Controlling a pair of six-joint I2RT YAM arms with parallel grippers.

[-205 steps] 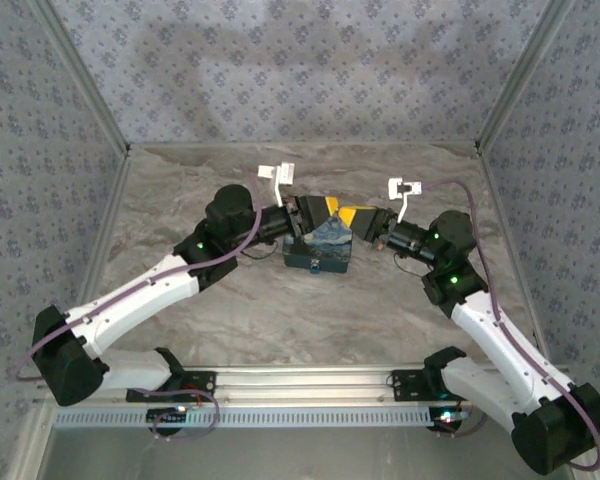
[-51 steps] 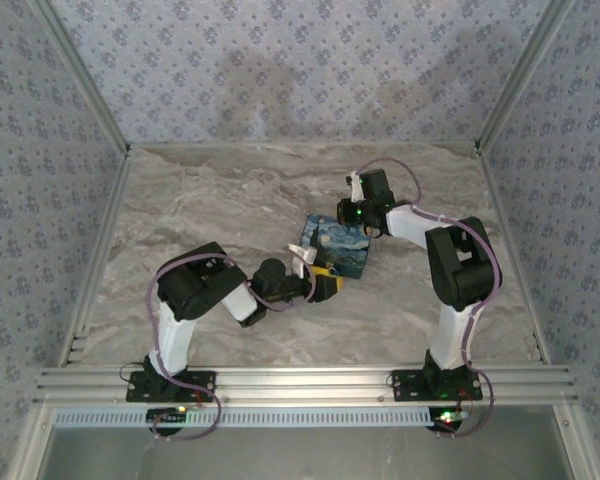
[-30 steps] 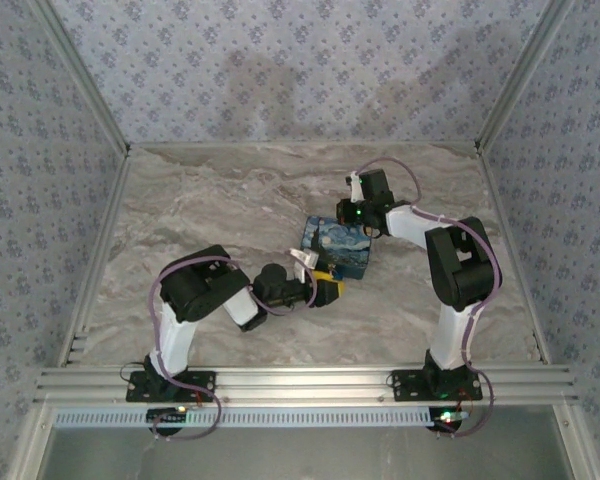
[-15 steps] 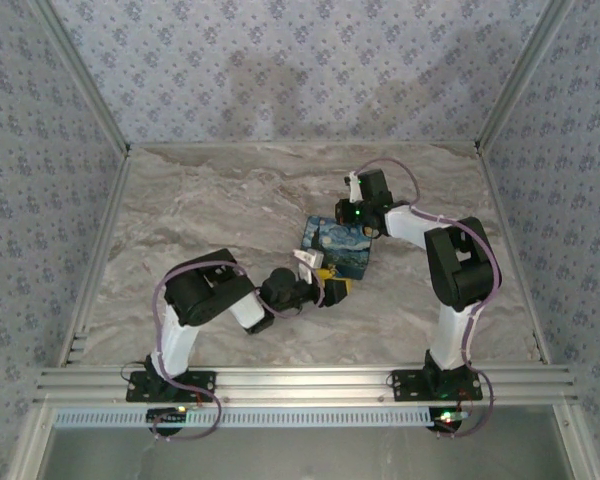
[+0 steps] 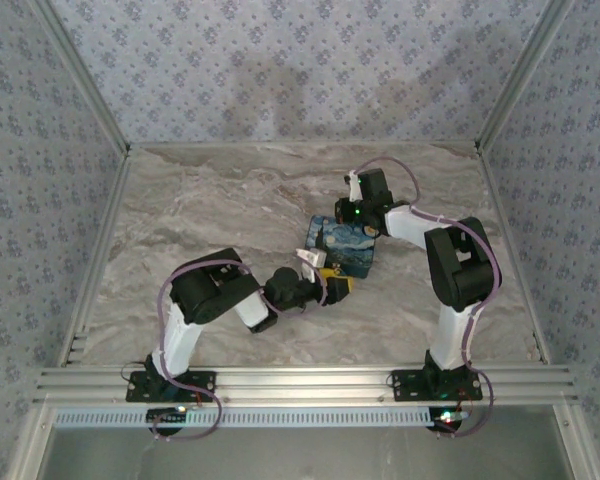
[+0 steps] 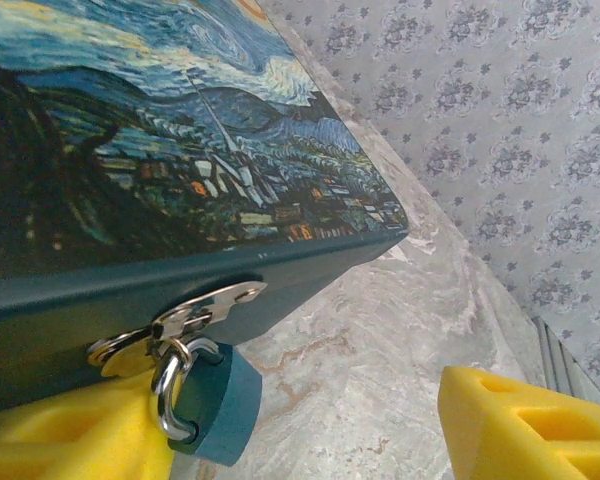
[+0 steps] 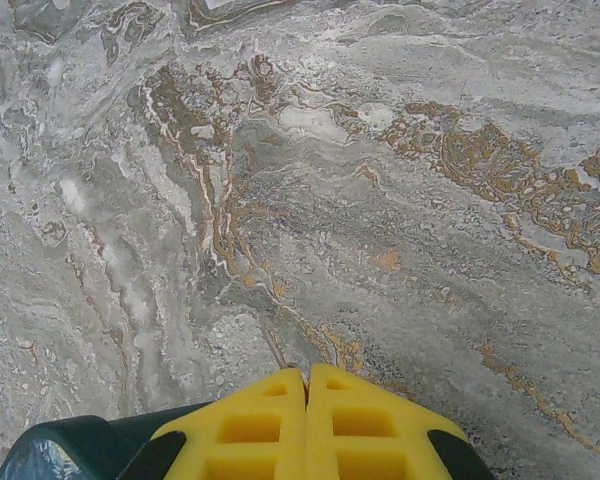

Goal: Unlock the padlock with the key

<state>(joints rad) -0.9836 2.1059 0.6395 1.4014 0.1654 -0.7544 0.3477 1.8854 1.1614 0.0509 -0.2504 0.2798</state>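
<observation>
Robot manipulation cell, probably lab setup. Marble-print tabletop point(image 5: 230, 190) enclosed on three sides by floral-patterned wall panels point(image 5: 280, 70); aluminium frame posts point(image 5: 85, 80) at corners; slotted aluminium rail point(image 5: 300, 380) along near edge carries left arm base point(image 5: 170, 383) and right arm base point(image 5: 430, 383).

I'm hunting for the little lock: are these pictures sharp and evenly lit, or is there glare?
Left wrist view: the padlock is sharp, with bright glints on its shackle and the hasp. Top view: even light, soft shadows on the back wall.
</observation>
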